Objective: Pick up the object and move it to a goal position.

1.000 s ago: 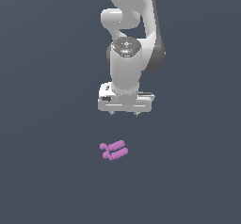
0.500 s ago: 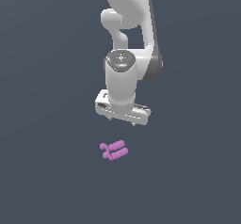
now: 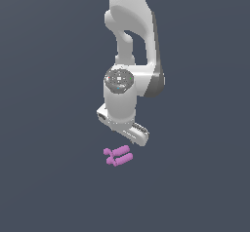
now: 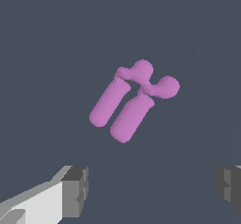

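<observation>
The object (image 3: pixel 118 156) is a small pink-purple piece of two short parallel rods with smaller stubs, lying flat on the dark grey floor. My gripper (image 3: pixel 128 139) hangs just above and behind it, with its hand tilted, not touching it. In the wrist view the object (image 4: pixel 132 100) lies ahead of the gripper (image 4: pixel 153 188), and the two grey fingertips (image 4: pixel 76 190) stand wide apart with nothing between them. The gripper is open and empty.
The white arm (image 3: pixel 129 46) rises above the hand toward the top of the exterior view. The plain dark grey floor (image 3: pixel 49 177) lies all around the object.
The hand has come down toward the object and has turned about its axis, so it now sits slanted just above the piece. The object has not moved.
</observation>
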`<state>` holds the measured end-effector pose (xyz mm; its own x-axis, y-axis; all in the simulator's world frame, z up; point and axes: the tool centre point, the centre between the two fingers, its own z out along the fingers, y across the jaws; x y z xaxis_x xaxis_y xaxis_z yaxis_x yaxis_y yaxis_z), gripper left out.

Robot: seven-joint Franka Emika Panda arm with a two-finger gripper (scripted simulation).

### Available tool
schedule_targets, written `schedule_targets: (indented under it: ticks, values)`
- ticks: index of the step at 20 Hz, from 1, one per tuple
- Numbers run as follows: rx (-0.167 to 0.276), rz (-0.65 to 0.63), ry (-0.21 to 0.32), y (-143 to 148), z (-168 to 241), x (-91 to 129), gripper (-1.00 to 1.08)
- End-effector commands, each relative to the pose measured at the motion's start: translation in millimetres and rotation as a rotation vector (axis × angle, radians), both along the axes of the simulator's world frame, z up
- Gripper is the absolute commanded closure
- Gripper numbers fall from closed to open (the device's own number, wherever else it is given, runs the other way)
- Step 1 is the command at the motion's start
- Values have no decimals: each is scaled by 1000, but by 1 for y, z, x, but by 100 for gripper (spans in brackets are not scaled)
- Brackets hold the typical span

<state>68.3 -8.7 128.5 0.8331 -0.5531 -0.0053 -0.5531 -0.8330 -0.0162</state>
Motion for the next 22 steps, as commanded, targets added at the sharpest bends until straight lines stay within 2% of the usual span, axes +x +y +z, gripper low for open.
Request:
schedule_targets:
  ticks: [1,13,22]
  values:
    - [0,-76,2,-3,-8,6,-92]
    - [-8,-410,9,-17,-45,32,-92]
    - [-14,-546,9,-22,-61,41,-92]
